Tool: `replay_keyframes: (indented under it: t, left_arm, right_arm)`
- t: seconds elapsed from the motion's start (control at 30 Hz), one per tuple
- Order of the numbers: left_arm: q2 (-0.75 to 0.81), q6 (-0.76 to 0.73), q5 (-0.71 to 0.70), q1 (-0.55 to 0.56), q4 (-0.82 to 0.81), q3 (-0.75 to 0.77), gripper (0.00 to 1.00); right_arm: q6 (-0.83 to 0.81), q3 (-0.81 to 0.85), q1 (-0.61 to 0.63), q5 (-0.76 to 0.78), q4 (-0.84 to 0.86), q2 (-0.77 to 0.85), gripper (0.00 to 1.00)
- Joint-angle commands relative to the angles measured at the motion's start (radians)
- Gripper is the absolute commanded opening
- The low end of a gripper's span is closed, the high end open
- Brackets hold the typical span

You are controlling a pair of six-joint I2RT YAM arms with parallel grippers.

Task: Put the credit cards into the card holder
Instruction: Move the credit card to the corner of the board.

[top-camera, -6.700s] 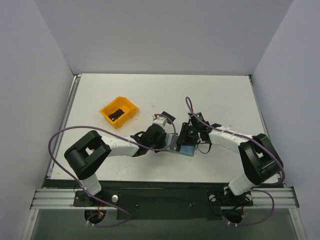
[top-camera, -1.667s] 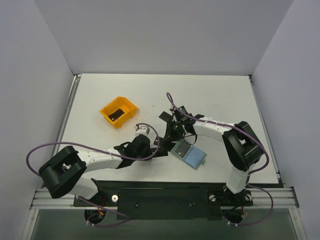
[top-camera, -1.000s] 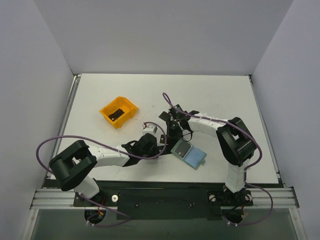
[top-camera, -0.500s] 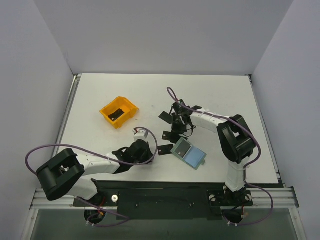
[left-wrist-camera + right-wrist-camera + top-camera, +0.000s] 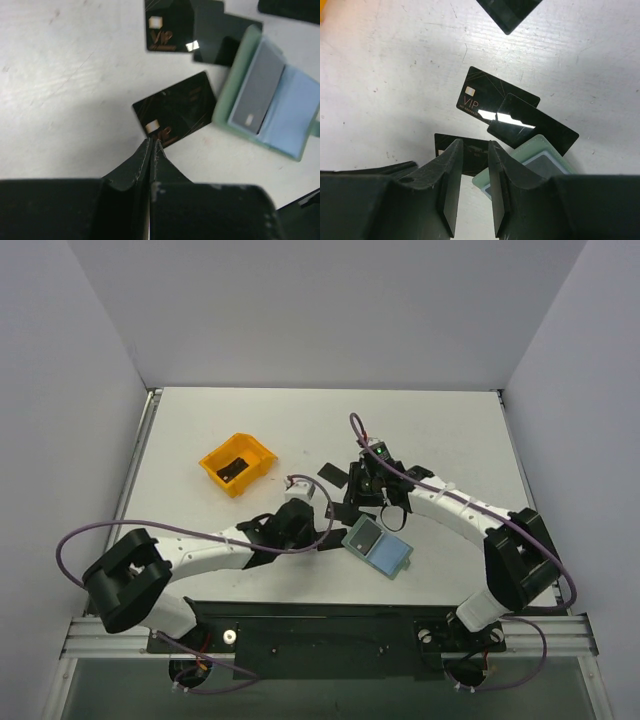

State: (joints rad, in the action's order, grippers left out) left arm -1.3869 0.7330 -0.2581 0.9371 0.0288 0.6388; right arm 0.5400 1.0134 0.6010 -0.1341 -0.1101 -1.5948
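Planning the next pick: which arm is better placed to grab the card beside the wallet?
Right, likely: right gripper is open over that card; left gripper is shut at its edge.

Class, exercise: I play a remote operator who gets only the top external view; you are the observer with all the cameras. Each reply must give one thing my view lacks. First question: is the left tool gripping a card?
Observer: No. In the left wrist view the left tool is shut on nothing, tips at the near edge of a black card.
Operator: And the right tool?
Observer: The right tool is open and empty.
Operator: Do any cards overlap?
Observer: Yes. The right wrist view shows a plain card lying partly over a VIP-printed card.
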Motion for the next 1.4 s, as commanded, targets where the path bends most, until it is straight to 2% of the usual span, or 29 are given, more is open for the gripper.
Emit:
replay_keyframes:
  t: [0.0,0.13,0.23,0.53,0.73,0.97,1.23,1.37]
  left_arm:
    - [-0.118,-0.089,0.023,0.003,-0.102,0.108,0.08]
    - [-0.233,-0.103,0.034,-0.003,-0.119,0.159,0.15]
    - [-0.297,-0.104,0.037,-0.003,-0.130,0.183,0.17]
    - [-0.304,-0.103,0.040,0.000,-0.119,0.183,0.18]
    - [-0.290,-0.047,0.043,0.015,-0.098,0.088,0.18]
    - [-0.267,0.089,0.036,0.075,-0.072,-0.082,0.18]
    - [-0.198,0.213,0.010,0.091,-0.030,-0.221,0.18]
    - [-0.089,0.226,-0.050,0.091,0.084,-0.215,0.18]
  right_arm:
    - [-0.011,-0.035,-0.003,0.028,-0.003,0.075,0.24]
    - [-0.009,-0.067,-0.003,0.036,-0.011,0.116,0.24]
    - [-0.008,-0.091,-0.004,0.042,-0.014,0.139,0.24]
    - [-0.005,-0.137,-0.027,0.033,-0.010,0.164,0.24]
    - [-0.008,-0.144,-0.038,0.022,-0.008,0.159,0.24]
    - [-0.009,-0.145,-0.043,-0.012,0.007,0.144,0.24]
    - [-0.023,-0.082,0.005,-0.203,0.033,0.073,0.25]
    - [-0.014,-0.052,0.051,-0.243,0.059,-0.013,0.26]
